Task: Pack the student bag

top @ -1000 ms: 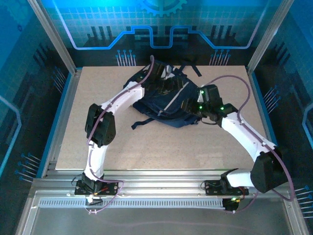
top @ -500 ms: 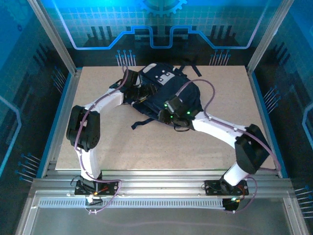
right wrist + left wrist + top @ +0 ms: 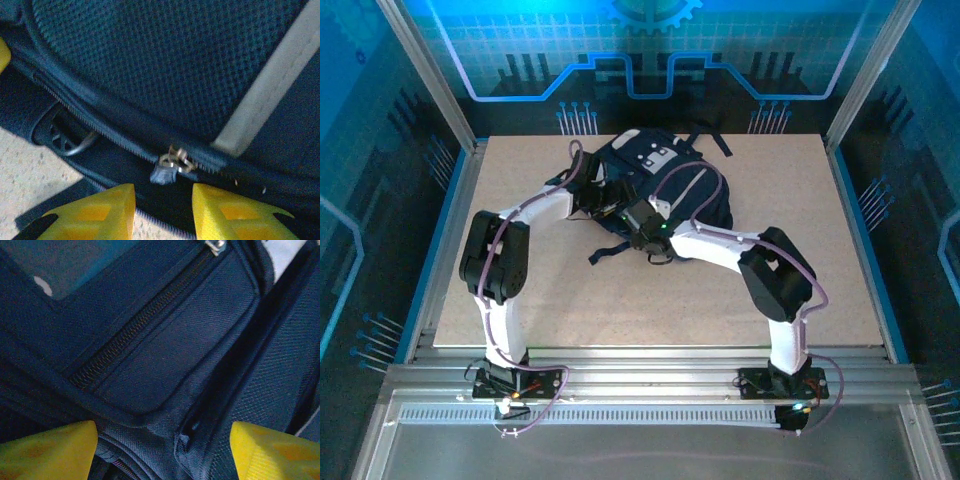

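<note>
**A:** Room around the student bag (image 3: 670, 190)?

**B:** Plenty. It lies toward 12 o'clock on the table (image 3: 620, 300), near the far edge. Bare board runs from 3 through 6 to 9 o'clock.

**A:** Anything in the way?

**B:** A loose strap (image 3: 608, 251) trails off the bag at 7 o'clock, just beside the right gripper (image 3: 642, 225).

**A:** And the grips?

**B:** The left gripper (image 3: 603, 198), at the bag's 9 o'clock, has its jaws spread wide over the fabric, clamping nothing. The right gripper's fingers are narrowly parted and empty, with the zipper pull (image 3: 170, 164) just ahead of the gap.
</note>
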